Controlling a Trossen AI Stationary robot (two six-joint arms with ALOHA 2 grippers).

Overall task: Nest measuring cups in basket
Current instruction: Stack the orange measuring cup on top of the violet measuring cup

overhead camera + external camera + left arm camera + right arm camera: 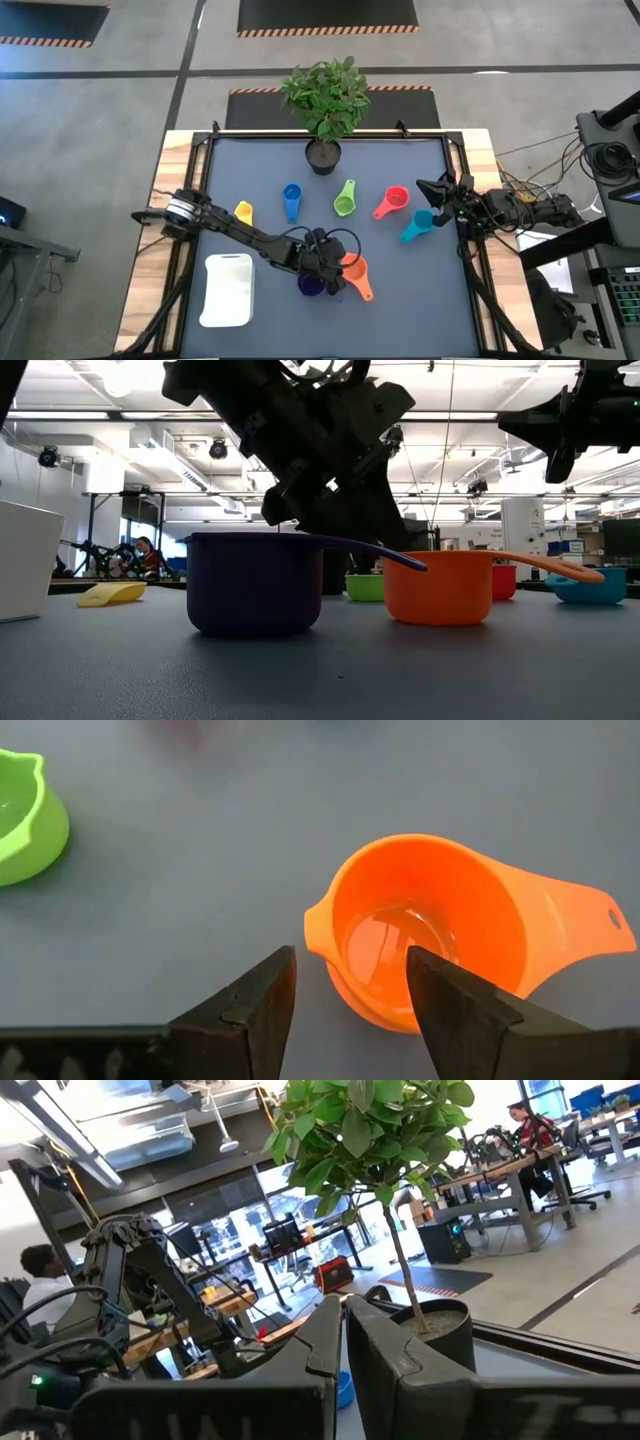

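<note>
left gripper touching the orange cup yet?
Cannot tell. In the left wrist view the left gripper has open fingers straddling the near rim of the orange cup; one fingertip overlaps the rim, but no view shows contact or a gap.

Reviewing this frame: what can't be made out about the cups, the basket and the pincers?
- Purple cup: high view, partly under the left pincer; its inside is hidden.
- Orange cup: left wrist view, near rim sits behind one finger; contact unclear.
- Basket: low view, cut off by the picture's edge.
- Basket contents: high view, too washed out to tell.
- Right pincer: shows shut, away from the cups.
</note>
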